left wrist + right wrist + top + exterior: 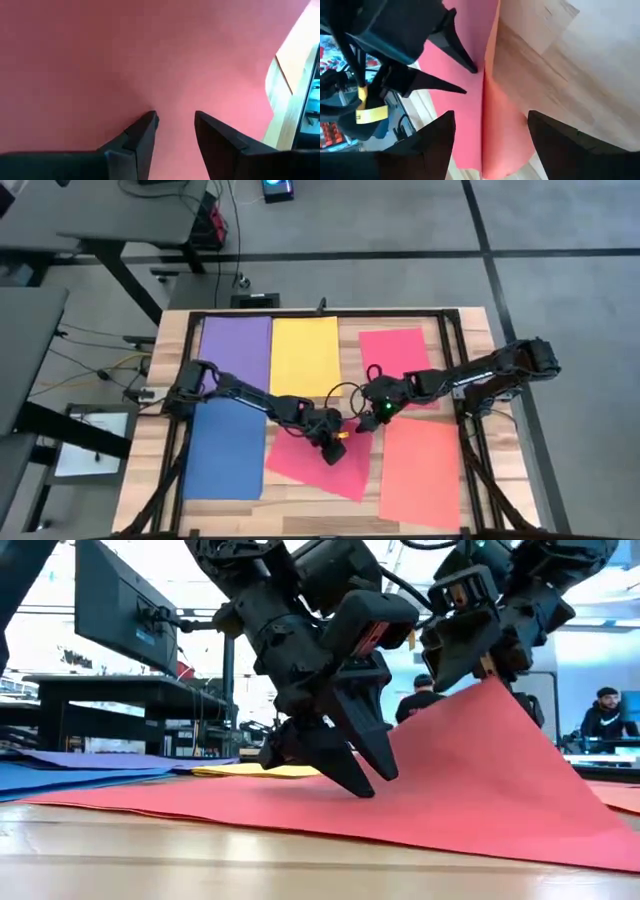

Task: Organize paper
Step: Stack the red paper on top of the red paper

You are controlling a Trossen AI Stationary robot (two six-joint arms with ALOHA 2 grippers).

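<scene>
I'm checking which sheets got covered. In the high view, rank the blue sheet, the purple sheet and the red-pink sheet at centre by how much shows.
1. Blue sheet: largest showing.
2. Purple sheet: slightly less, one corner under the left arm.
3. Red-pink sheet: least; skewed, one corner lifted, both hands over it.

Even overhead light fills the high view, and the arms throw only faint shadows on the wooden table (470, 330). In the low view bright windows behind backlight the scene: the upper frame washes out white and the arms read as near silhouettes. The near table edge along the bottom is soft. The left wrist view is blurred and flat, its red-pink sheet (150, 60) without texture. The right wrist view glares white at upper right.
</scene>
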